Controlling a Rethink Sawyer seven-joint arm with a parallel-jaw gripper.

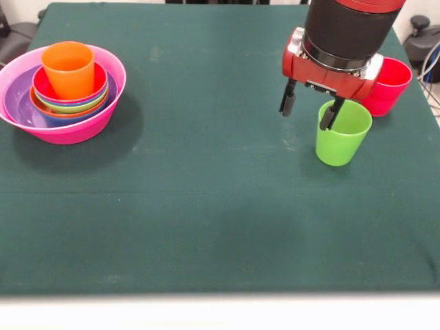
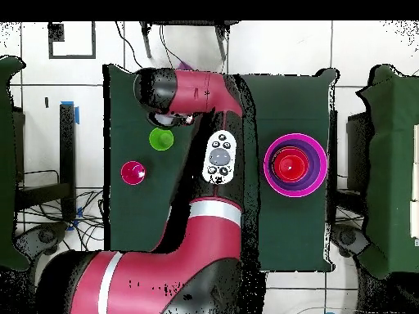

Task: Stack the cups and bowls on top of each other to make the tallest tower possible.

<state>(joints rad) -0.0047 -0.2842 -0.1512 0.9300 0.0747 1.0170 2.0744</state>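
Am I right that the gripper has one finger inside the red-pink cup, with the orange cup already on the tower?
Not quite. In the front view the gripper has one finger in front of the lime green cup; the red-pink cup stands untouched behind it. The orange cup is indeed on the tower.

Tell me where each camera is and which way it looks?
Front view: sits across the table, looking over the green cloth; only the arm's lower end and gripper show, one finger in front of the lime green cup.
Overhead view: hangs above, looking straight down; the whole red and black arm shows, hiding the gripper.
Both share the lime green cup, the red-pink cup and the tower.
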